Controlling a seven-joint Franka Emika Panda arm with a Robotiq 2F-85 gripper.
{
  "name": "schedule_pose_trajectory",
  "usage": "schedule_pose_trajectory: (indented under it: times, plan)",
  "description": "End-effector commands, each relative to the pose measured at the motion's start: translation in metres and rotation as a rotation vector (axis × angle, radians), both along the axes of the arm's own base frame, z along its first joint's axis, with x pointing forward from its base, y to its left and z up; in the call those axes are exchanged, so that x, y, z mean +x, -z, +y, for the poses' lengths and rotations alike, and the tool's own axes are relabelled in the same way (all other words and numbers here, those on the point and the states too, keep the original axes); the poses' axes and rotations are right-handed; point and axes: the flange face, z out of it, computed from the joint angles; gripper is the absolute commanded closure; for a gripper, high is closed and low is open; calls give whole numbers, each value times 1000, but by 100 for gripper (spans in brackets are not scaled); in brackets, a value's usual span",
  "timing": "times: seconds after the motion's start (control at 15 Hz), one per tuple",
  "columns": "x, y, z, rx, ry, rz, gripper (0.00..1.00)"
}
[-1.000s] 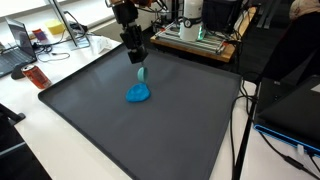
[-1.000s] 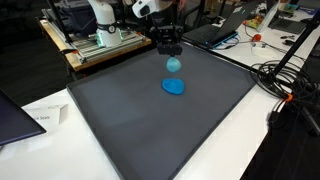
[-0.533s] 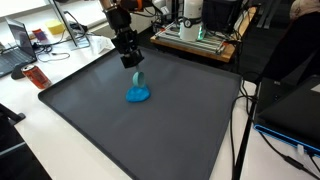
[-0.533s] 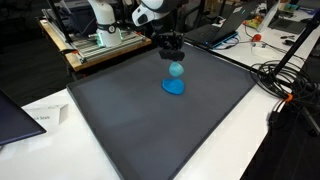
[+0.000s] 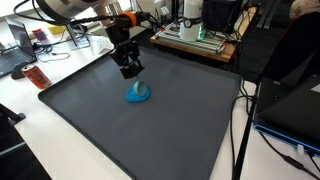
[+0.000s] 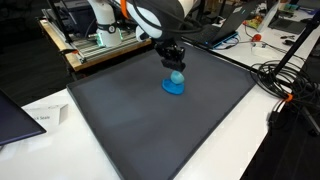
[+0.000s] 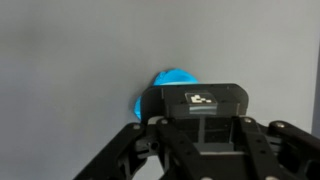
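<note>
**A:** On the far half of the dark grey mat [image 5: 160,130], what sits under the gripper [image 5: 134,77]?

**B:** A bright blue piece [image 5: 138,95], low and rounded, lying flat on the mat. A paler blue cup [image 6: 176,77] is held over it, right below the fingertips in both exterior views.

**A:** Are the jaws gripping that cup?

**B:** Yes. They hold it from above. In the wrist view the gripper's own body covers most of it, and only a blue arc [image 7: 170,80] shows above the housing.

**A:** And the surface?

**B:** The mat is plain and matte, and it covers only part of the tabletop [image 6: 60,140], which shows white and wide around it (the blue piece is the only thing lying on the mat).

**A:** And the room around it?

**B:** It looks like a lab. A wooden rack of equipment [image 5: 195,35] stands at the far edge. There is a red object [image 5: 37,76] beside the mat, a sheet of paper [image 6: 45,115] at one corner, and black cables [image 6: 285,75] trailing off one side.
</note>
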Motion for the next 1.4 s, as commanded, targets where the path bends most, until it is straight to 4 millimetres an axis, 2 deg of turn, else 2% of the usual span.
schedule_pose_trajectory:
  times: [0.0, 0.73, 1.33]
  plan:
    - [7, 16, -8, 28, 81, 40, 78]
    - [15, 20, -48, -5, 243, 45, 78]
    - [13, 28, -66, 3, 296, 61, 78]
